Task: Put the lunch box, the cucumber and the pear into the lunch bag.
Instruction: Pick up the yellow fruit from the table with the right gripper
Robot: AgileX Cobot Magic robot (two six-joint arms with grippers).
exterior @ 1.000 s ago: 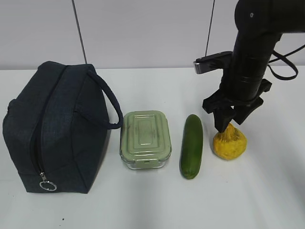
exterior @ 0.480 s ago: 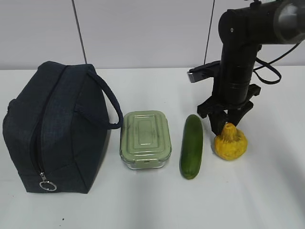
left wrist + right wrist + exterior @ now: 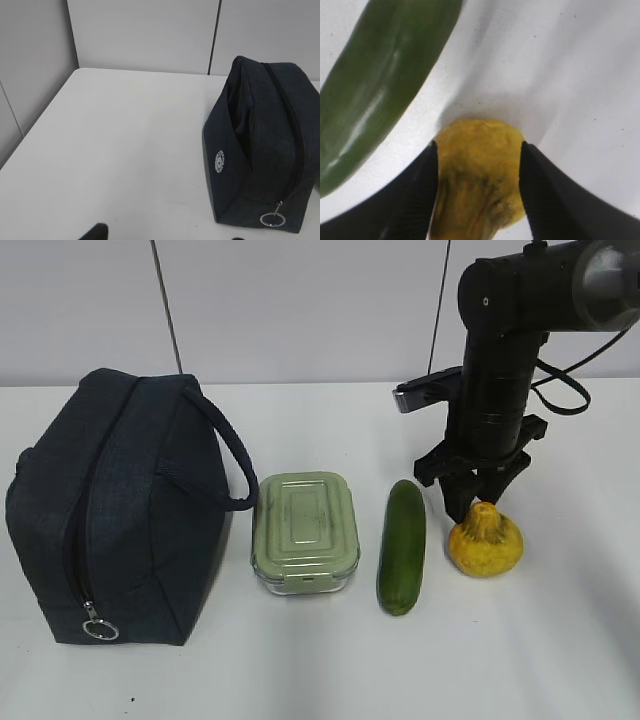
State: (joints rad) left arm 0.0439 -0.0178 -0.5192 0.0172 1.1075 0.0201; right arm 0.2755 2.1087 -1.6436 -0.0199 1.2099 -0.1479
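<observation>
Pear (image 3: 485, 543) sits on the white bench (image 3: 320, 670) at far right, knobby top upward, directly beneath the right end effector (image 3: 474, 502), whose fingers (image 3: 415, 195) straddle it on both sides, apart but close against its skin. Cucumber (image 3: 401, 546), box (image 3: 305, 531) and zipped bag (image 3: 115, 505) lie in turn to its left. The left end effector is part open and empty.
</observation>
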